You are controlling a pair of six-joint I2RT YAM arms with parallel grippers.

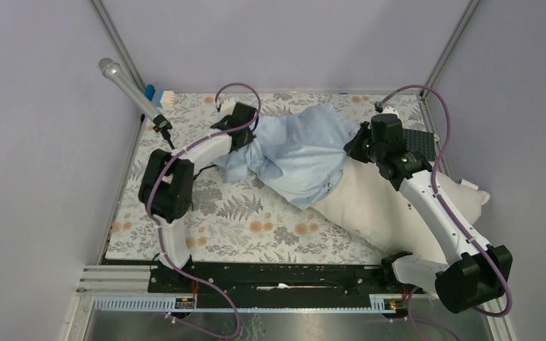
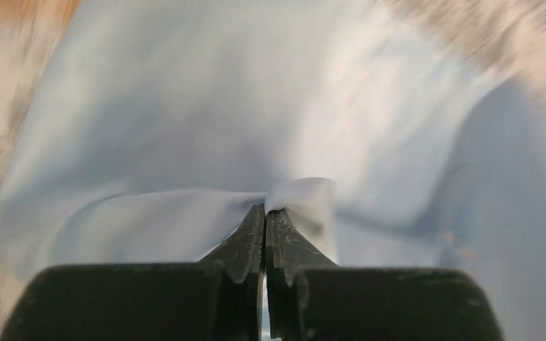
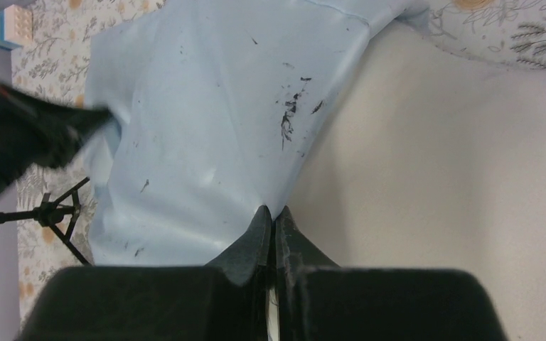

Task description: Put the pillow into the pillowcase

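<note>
The light-blue pillowcase [image 1: 295, 153] lies crumpled across the middle of the table, drawn partly over the upper left end of the cream pillow [image 1: 384, 206]. The pillow stretches down to the right and its lower corner hangs past the table's right edge. My left gripper [image 1: 245, 135] is shut on a fold of the pillowcase [image 2: 206, 128] at its left end, the cloth pinched at the tips [image 2: 265, 208]. My right gripper [image 1: 352, 150] is shut on the pillowcase's edge [image 3: 206, 128] where it meets the pillow [image 3: 455, 185]; its tips [image 3: 271, 211] sit right at that seam.
A floral cloth [image 1: 242, 220] covers the table. A silver microphone [image 1: 124, 85] on a small black tripod [image 1: 162, 128] stands at the back left. A blue and white block [image 1: 158, 96] lies in the far left corner. Grey walls close in on both sides.
</note>
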